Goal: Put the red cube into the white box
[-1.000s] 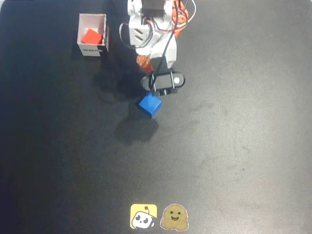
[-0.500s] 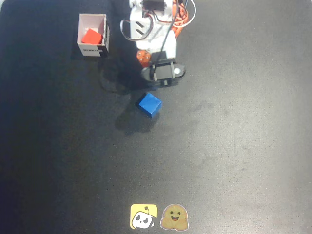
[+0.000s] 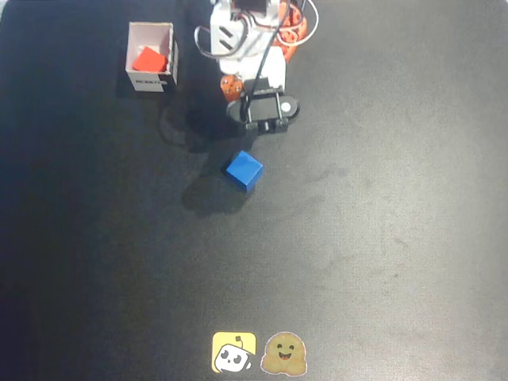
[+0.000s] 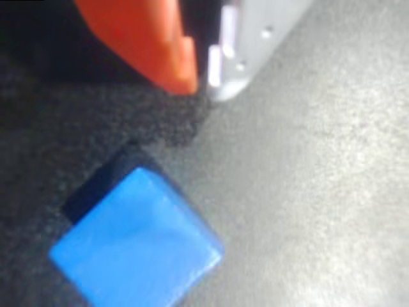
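Observation:
The red cube (image 3: 148, 59) lies tilted inside the white box (image 3: 133, 49) at the top left of the overhead view, dark label facing down the picture. My gripper (image 3: 263, 116) hangs folded close to the arm's base, right of the box and well apart from it. In the wrist view its orange finger (image 4: 153, 45) and pale finger (image 4: 255, 38) meet at the tips, so the gripper (image 4: 203, 80) is shut with nothing in it. A blue cube (image 3: 244, 170) rests on the mat just below the gripper; in the wrist view the blue cube (image 4: 137, 246) sits under the fingertips, untouched.
The dark mat (image 3: 381, 238) spreads wide to the right and below. Two stickers, a yellow one (image 3: 233, 352) and a brown one (image 3: 284, 353), lie flat at the bottom edge. The arm's base (image 3: 246, 32) stands at the top centre.
The gripper has hardly moved and is still near the blue cube. The red cube and the box have not moved.

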Tool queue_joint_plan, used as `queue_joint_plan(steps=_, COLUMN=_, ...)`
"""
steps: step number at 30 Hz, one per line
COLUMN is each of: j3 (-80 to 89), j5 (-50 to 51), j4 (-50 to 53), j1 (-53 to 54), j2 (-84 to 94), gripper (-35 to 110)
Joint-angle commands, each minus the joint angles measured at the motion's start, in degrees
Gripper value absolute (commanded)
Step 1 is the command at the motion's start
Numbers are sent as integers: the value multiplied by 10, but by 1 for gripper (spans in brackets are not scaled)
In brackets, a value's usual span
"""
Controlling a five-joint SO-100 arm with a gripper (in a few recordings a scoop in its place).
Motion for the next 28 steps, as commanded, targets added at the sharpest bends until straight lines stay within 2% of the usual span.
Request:
queue_joint_plan(steps=1, j3=-2, j5=-1, j4=3, j1=4, j2=5, gripper=0)
queue_joint_plan(steps=28, j3=-2, j5=-2, j4=3, j1=0, j2=5, gripper=0)
